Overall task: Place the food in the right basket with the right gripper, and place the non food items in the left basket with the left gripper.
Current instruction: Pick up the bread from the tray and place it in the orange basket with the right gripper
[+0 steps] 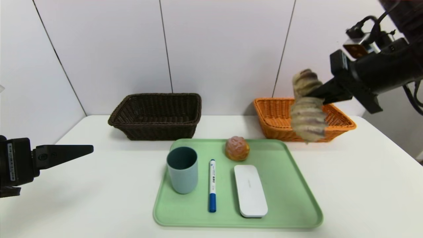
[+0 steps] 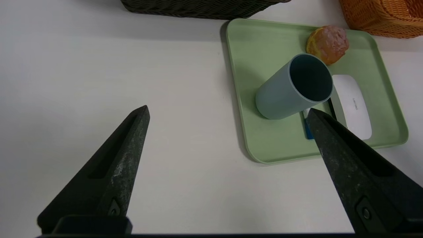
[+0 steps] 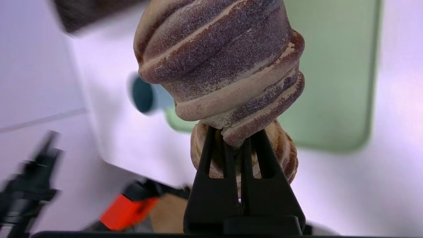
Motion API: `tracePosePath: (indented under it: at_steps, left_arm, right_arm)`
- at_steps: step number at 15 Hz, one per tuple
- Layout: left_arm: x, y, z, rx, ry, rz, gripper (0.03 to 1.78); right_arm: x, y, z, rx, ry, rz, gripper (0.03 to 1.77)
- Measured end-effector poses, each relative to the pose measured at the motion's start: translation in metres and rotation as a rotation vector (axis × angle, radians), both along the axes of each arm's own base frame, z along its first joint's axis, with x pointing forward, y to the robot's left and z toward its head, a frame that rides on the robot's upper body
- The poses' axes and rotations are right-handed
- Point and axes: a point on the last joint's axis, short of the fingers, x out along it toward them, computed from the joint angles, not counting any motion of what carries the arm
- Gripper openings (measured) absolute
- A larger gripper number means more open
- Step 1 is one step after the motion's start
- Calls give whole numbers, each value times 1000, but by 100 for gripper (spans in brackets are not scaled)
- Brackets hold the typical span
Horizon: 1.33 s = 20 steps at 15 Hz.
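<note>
Bread up in the air: from the head camera the right gripper (image 1: 312,94) is clamped on the middle of the twisted bread loaf (image 1: 307,114), which hangs in front of the orange wicker basket (image 1: 342,122). On the green tray (image 1: 290,185) sit the crackled bun (image 1: 237,148), grey-blue cup (image 1: 182,169), blue-capped marker (image 1: 212,185) and white case (image 1: 250,190); the dark brown basket (image 1: 157,115) stands behind. Left wrist camera: the left gripper (image 2: 228,114) is spread wide above bare table (image 2: 99,66) beside the tray, holding nothing. Right wrist camera: both fingers (image 3: 211,172) pinch the loaf, its ridged body filling the view.
</note>
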Motion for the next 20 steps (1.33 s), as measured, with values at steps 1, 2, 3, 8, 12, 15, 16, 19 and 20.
tracePosePath:
  at_steps: [1,2,3,8,12,15,16,19,20]
  left_arm:
    - [-1,0,0,0,-2,0,169]
    - [-1,0,0,0,-3,0,169]
    - [-2,0,1,-1,-4,0,169]
    - [-6,1,0,1,5,0,169]
    - [-6,1,0,1,5,0,169]
    - [-4,1,-1,2,11,-1,169]
    - [-3,1,-2,3,14,-1,169]
    - [-1,0,-3,4,23,0,169]
    - [0,0,-4,5,24,1,169]
  right_arm:
    - [8,-8,7,46,-68,-42,10]
    - [19,-15,11,96,-119,-97,10]
    - [31,-21,12,149,-143,-155,10]
    - [96,-41,-12,413,-81,-435,10]
    - [135,-53,-41,507,-29,-617,10]
    - [156,-64,-67,533,52,-708,10]
    - [161,-68,-77,528,79,-732,10]
    - [171,-73,-97,485,131,-818,10]
    - [172,-73,-103,474,150,-827,10]
